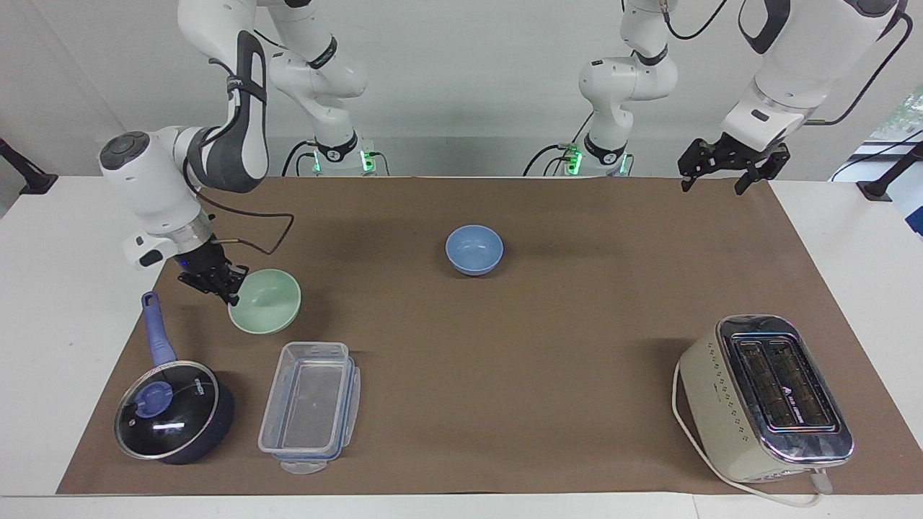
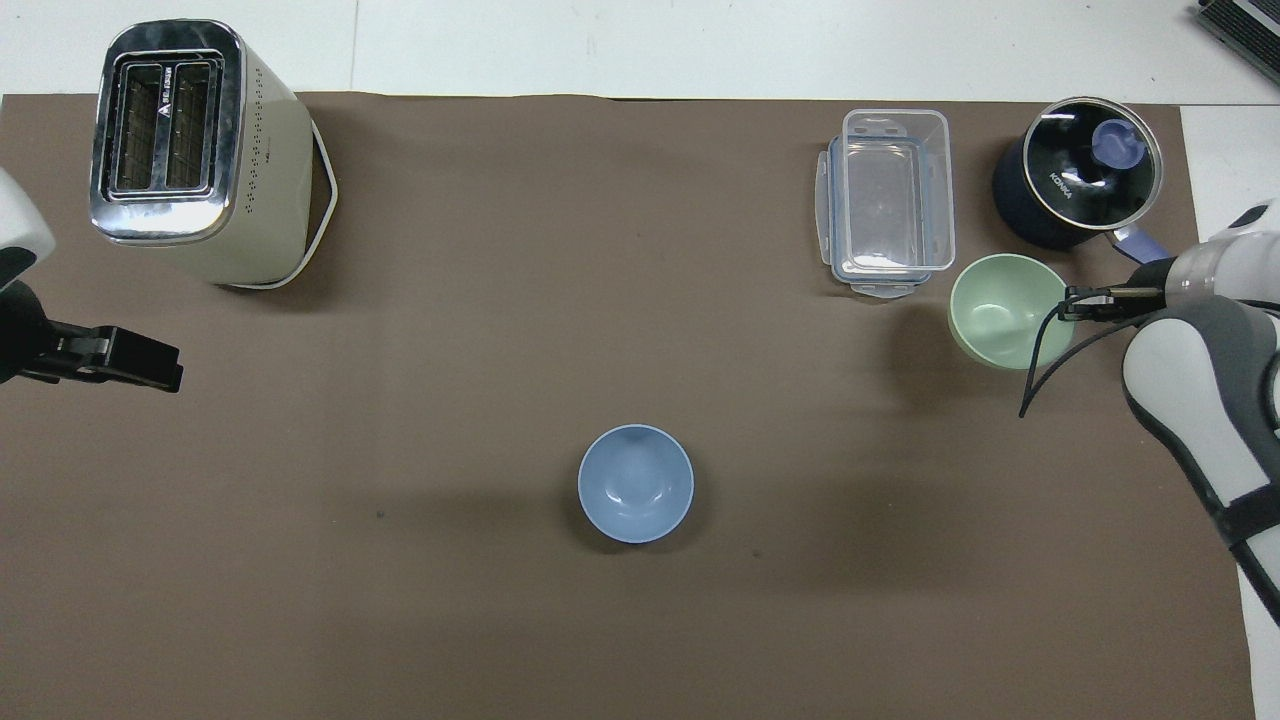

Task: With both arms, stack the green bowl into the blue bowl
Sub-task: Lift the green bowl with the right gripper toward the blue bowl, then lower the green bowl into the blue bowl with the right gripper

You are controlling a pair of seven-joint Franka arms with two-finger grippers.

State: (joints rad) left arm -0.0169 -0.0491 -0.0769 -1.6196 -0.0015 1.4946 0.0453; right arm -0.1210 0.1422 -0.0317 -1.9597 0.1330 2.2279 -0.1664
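R gripper [image 1: 229, 287] clamped on green bowl [image 1: 267, 310] rim, lifted; L gripper [image 1: 723, 173] spread, waiting.

You have brown mat [image 1: 505, 375] covering white table [image 1: 58, 303]. Toaster [image 1: 768, 396] sits at left arm's end, cord [image 1: 696, 447] looped around it. At right arm's end, clear container [image 1: 310, 407] lies beside lidded pot [image 1: 173, 411], pot handle [image 1: 155, 331] pointing toward robots.

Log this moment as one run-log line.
right gripper: shut on green bowl rim, lifted | left gripper: open, waiting | blue bowl: empty, mid-table | stack: not done
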